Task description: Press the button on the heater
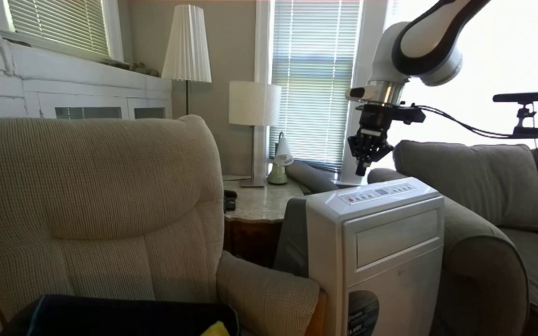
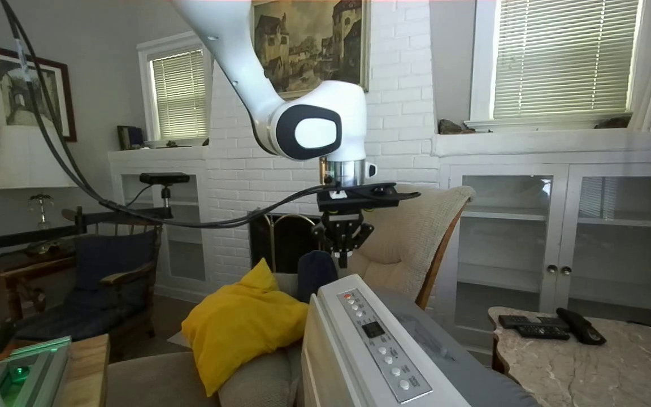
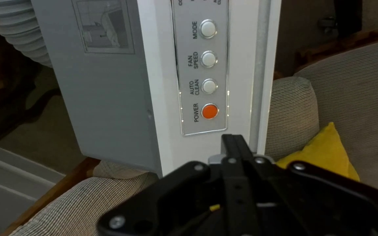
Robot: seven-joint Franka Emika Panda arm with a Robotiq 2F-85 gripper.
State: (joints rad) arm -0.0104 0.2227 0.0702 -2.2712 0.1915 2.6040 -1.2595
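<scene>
Daylight shows through white slatted blinds (image 1: pixel 315 84), and a white painted brick wall (image 2: pixel 402 130) backs the room. The tall white boxy plastic heater (image 1: pixel 381 261) stands, in an exterior view, between four and five o'clock from centre; from it, a beige ribbed-fabric armchair (image 1: pixel 133 182) lies just past nine o'clock, a wooden table with a pale marble top (image 1: pixel 259 200) at ten, and a grey fabric sofa (image 1: pixel 479 196) toward two. In an exterior view, a bright yellow cloth cushion (image 2: pixel 246 328) slumps at nine o'clock from the heater's top, where a long silver control panel (image 2: pixel 381 342) is set. The wrist view puts the round orange power button (image 3: pixel 209 111) at that panel's six o'clock end, with three round white buttons (image 3: pixel 208 59) in line toward twelve and the smooth grey rear casing (image 3: pixel 103 105) at nine. A narrow white lip (image 3: pixel 269 78) edges the top at three o'clock. The black two-fingered gripper (image 3: pixel 234 139) is clenched, its narrow fingertips together, between four and five o'clock from the power button; in both exterior views a small gap parts it from the heater. Open air runs above the length of the panel, and a strip of dim floor (image 3: pixel 51 137) shows beyond the casing toward eight.
</scene>
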